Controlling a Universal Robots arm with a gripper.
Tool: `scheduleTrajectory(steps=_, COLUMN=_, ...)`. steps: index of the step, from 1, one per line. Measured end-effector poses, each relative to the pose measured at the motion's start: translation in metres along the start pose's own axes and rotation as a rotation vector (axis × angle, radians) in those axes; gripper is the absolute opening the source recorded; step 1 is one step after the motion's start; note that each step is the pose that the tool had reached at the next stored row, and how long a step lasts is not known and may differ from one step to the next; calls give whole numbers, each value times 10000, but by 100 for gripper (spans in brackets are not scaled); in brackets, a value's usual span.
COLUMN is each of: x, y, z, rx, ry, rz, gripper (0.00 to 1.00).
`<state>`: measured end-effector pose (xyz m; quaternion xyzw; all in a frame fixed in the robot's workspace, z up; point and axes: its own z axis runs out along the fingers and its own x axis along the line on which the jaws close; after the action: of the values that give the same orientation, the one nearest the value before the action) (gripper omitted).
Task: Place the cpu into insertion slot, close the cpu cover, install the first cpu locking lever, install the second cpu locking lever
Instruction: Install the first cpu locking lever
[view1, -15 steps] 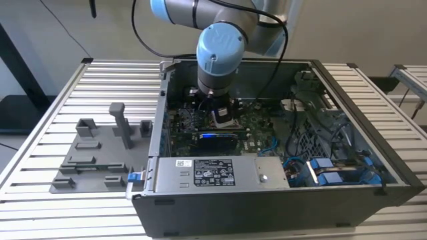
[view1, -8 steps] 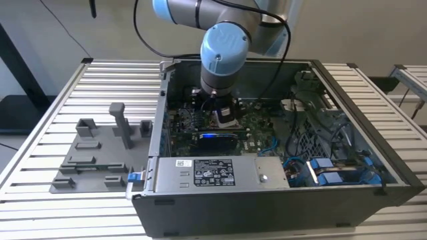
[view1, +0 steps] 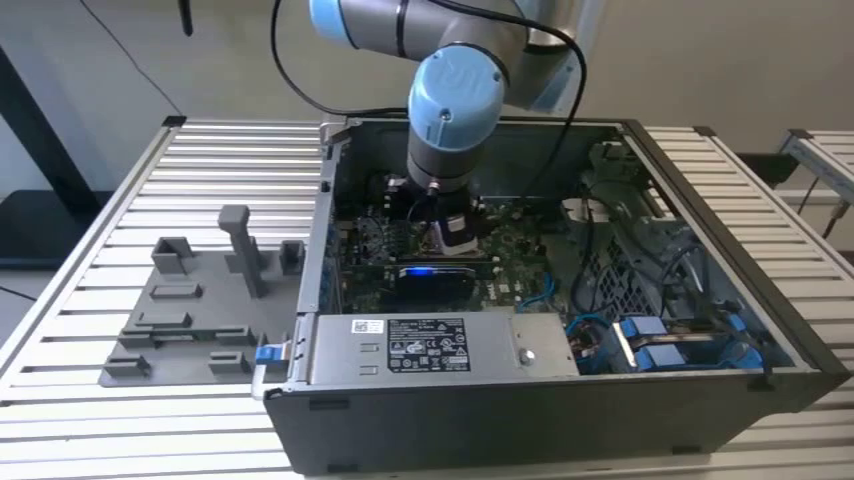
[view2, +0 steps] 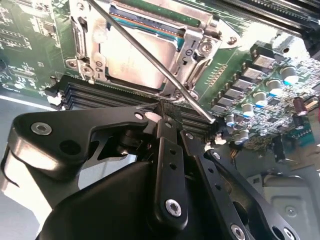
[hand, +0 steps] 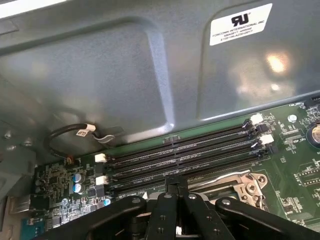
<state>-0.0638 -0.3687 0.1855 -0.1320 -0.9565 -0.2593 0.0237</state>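
In the second wrist view the cpu (view2: 135, 57) lies flat in the insertion slot (view2: 80, 35), its grey top showing through the window of the silver metal cover (view2: 192, 52), which lies down over it. A thin steel locking lever (view2: 130, 41) runs slantwise across the cover. My black gripper (view2: 168, 111) is shut, its tip right beside the lever's end at the slot's edge; I cannot tell if it touches. In the first wrist view the gripper (hand: 176, 184) sits by the slot's metal frame (hand: 250, 184). In the exterior view the gripper (view1: 454, 238) reaches down into the open computer case.
Black memory slots (hand: 185, 150) run beside the socket, with the grey case wall (hand: 125, 75) close behind. Capacitors (view2: 255, 95) stand near the socket. A power supply (view1: 427, 345) and blue cables (view1: 654, 340) fill the case's near side. A grey fixture tray (view1: 200, 300) lies outside it.
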Motion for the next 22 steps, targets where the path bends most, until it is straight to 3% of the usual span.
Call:
scheduleTrajectory(steps=10, x=-9, y=24, z=57, rx=0, ry=3, rz=-1, gripper=11)
scheduleTrajectory(steps=22, x=-165, y=69, z=66, rx=6, ry=12, rz=8, gripper=11)
